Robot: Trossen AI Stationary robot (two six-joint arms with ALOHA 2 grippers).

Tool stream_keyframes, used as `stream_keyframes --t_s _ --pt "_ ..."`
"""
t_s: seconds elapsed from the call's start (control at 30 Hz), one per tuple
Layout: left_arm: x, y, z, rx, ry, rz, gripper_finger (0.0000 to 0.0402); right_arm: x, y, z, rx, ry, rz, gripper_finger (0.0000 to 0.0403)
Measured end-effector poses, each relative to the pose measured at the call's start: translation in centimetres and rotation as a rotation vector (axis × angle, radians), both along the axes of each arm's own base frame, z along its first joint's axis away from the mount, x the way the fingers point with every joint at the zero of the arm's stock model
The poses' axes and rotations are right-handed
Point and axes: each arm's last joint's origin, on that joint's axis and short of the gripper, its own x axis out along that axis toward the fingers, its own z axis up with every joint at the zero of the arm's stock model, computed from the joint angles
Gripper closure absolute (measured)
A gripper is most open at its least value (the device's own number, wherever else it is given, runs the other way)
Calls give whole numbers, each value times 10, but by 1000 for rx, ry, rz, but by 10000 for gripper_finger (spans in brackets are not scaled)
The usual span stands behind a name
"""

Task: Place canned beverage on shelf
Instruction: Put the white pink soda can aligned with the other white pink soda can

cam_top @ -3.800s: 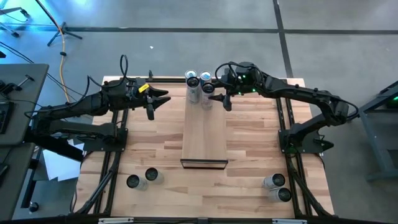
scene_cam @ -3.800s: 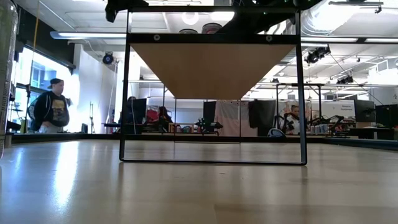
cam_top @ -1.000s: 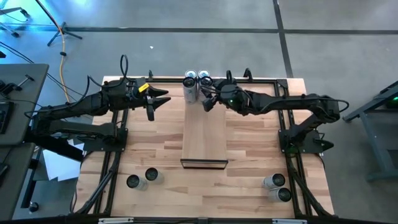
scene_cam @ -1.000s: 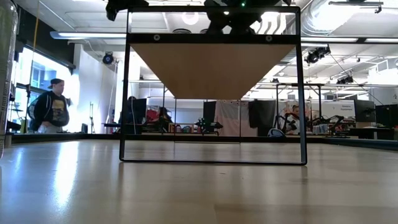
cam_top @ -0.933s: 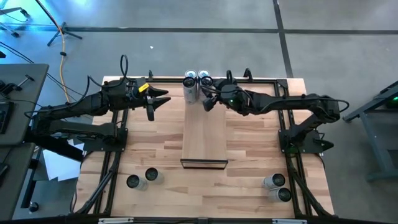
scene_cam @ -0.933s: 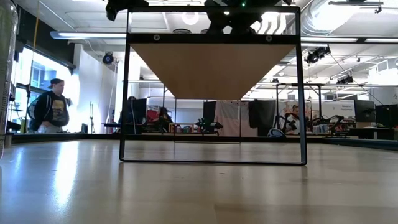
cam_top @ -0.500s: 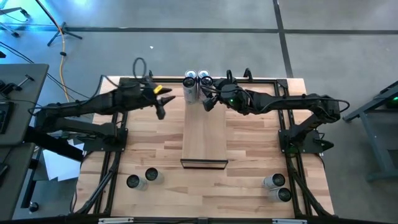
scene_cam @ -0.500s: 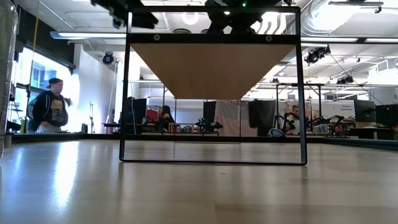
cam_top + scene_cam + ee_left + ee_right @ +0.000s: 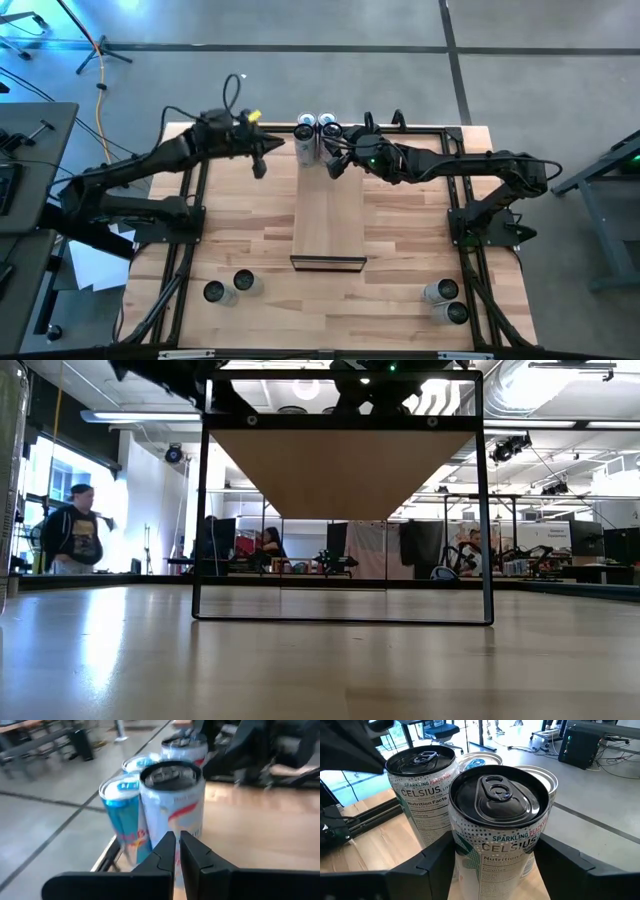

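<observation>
The shelf (image 9: 328, 215) is a long light wood platform in the middle of the table; the low view shows its underside (image 9: 340, 470). Several cans stand upright at its far end (image 9: 315, 135). My right gripper (image 9: 336, 162) reaches in from the table's right and is shut on a white Celsius can (image 9: 497, 835) with a dark lid. My left gripper (image 9: 272, 150) is shut and empty, just left of the cans. Its wrist view (image 9: 177, 847) looks at a white can (image 9: 172, 800) and a blue can (image 9: 122, 815). My right gripper pinches the Celsius can by its side wall (image 9: 470, 857), below the rim, one finger (image 9: 435, 865) on each opposite side. The fingers come roughly level from the table's right. The can is upright at the shelf's far end; the fingers hide its base.
Two cans stand on the tabletop near the front left (image 9: 228, 287) and two near the front right (image 9: 443, 300). Dark frame rails run along both sides of the table. A person (image 9: 68, 530) stands in the room beyond the table.
My left gripper has gone toward the table's right and far edges, up to the cans on the shelf, and has closed. My right gripper has turned about its can, which has barely moved.
</observation>
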Motion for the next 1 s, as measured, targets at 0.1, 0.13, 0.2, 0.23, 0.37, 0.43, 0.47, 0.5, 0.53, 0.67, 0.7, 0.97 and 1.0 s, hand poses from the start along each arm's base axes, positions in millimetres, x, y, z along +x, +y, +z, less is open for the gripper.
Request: stream_keyframes --t_s 0.1,0.13,0.2,0.23,0.37,0.43,0.47,0.5,0.53,0.67,0.7,0.97,1.0 --pt "5 11 -7 -33 5 -39 401 0 0 0 0 0 0 165" --pt "7 14 -11 -42 24 -36 401 0 0 0 1 -1 0 164" --pt "11 19 -18 -51 57 -35 401 0 0 0 1 0 -1 163" --pt "13 21 -21 -51 68 -37 401 0 0 0 1 -1 -1 163" --pt "18 24 -24 -49 71 -38 401 0 0 0 0 1 -1 162" --pt "18 24 -24 -37 64 -42 401 0 0 0 -6 7 4 162" --pt "18 24 -23 -27 64 -45 401 0 0 0 -12 11 8 162" --pt "18 24 -23 -21 65 -48 401 0 0 0 -19 15 13 162" --pt "18 24 -23 -19 67 -49 401 1 0 0 -27 20 18 162" --pt "18 24 -24 -7 77 -54 401 1 0 0 -34 23 20 161" --pt "18 24 -24 -6 75 -55 401 1 0 0 -33 21 20 161" --pt "27 28 -33 -31 93 -82 401 1 0 0 -35 21 19 161" --pt "28 29 -35 -35 98 -82 401 1 0 0 -35 21 19 161"
